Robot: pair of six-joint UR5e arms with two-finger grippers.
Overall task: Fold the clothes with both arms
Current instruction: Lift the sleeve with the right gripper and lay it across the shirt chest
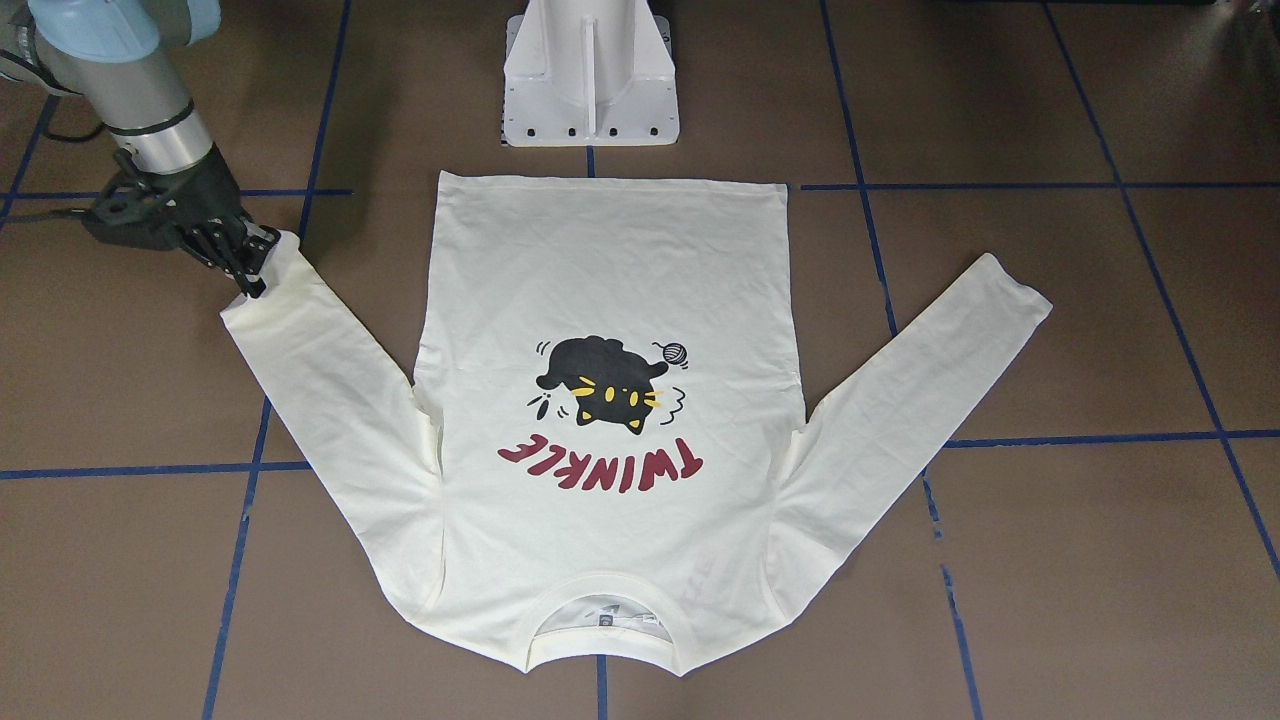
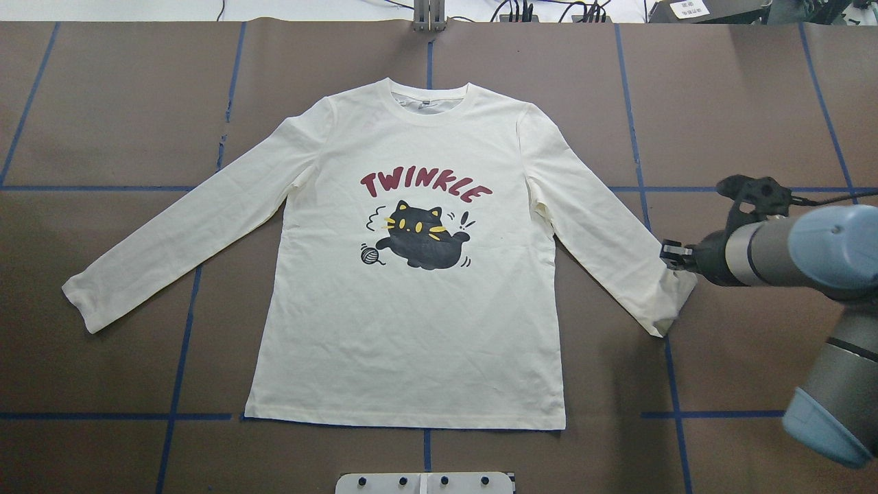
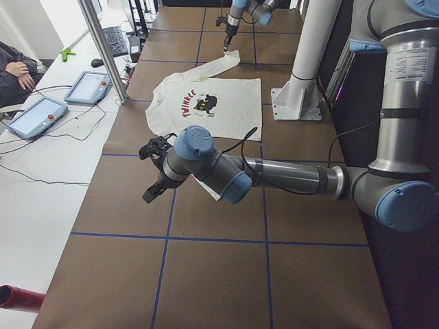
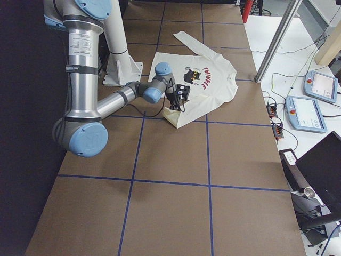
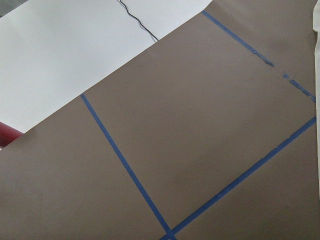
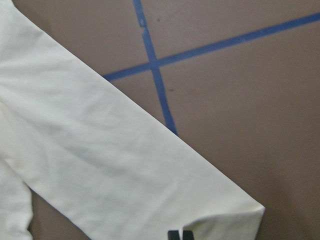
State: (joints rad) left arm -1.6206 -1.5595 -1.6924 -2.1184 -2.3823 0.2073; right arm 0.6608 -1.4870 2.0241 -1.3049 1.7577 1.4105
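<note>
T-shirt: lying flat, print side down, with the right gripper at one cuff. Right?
Not quite. The T-shirt lies flat print side up, not down. The overhead exterior view shows its cat print facing the camera. The rest holds: the right gripper is at one cuff.

The table (image 2: 103,103) has a brown cover with blue tape lines (image 2: 103,416); along one edge stands a white desk (image 3: 41,205) with tablets (image 3: 88,88).
</note>
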